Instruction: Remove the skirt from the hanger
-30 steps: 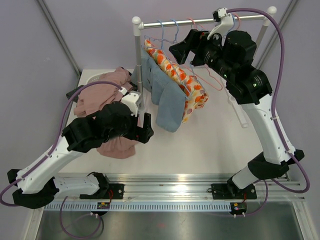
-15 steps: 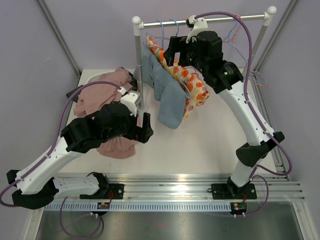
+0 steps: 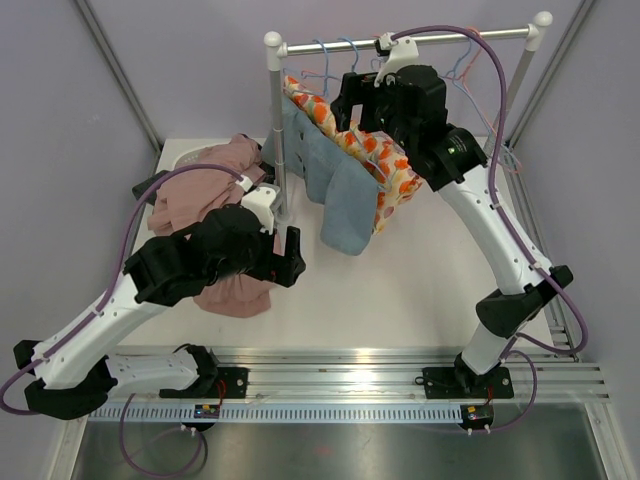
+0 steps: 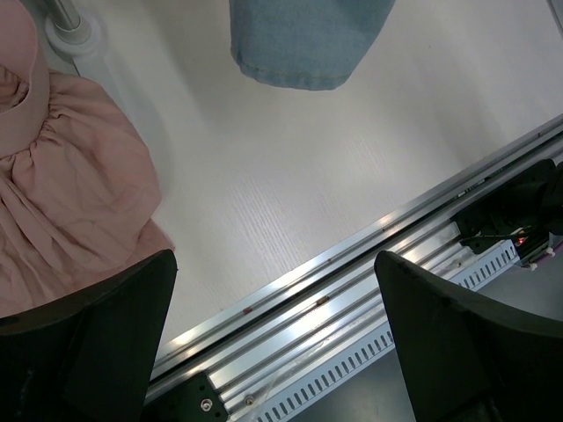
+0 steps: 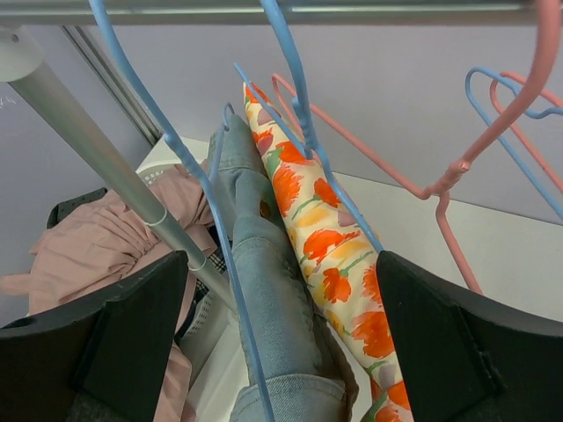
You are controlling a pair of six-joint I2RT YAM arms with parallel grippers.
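Note:
The skirt [image 3: 388, 168], yellow with orange flowers, hangs from a blue hanger [image 3: 350, 50] on the rack rail [image 3: 500, 35]. A blue denim garment [image 3: 345, 205] hangs right beside it on another blue hanger. My right gripper [image 3: 355, 100] is up at the rail, open, looking down over both garments. In the right wrist view the skirt [image 5: 321, 237] and the denim [image 5: 273, 290] both lie between the spread fingers of this gripper [image 5: 281, 352], and nothing is gripped. My left gripper [image 3: 290, 255] hovers well above the table, open and empty [image 4: 277, 343].
A heap of pink clothes [image 3: 205, 190] fills a basket at the back left beside the rack's upright pole [image 3: 275, 120]. Empty pink hangers [image 5: 449, 176] and blue ones hang further right on the rail. The aluminium base rail [image 4: 352, 290] runs along the near table edge.
My right arm has moved slightly left and down, staying above the skirt and denim, which now hang slightly shifted. The left arm has stayed still.

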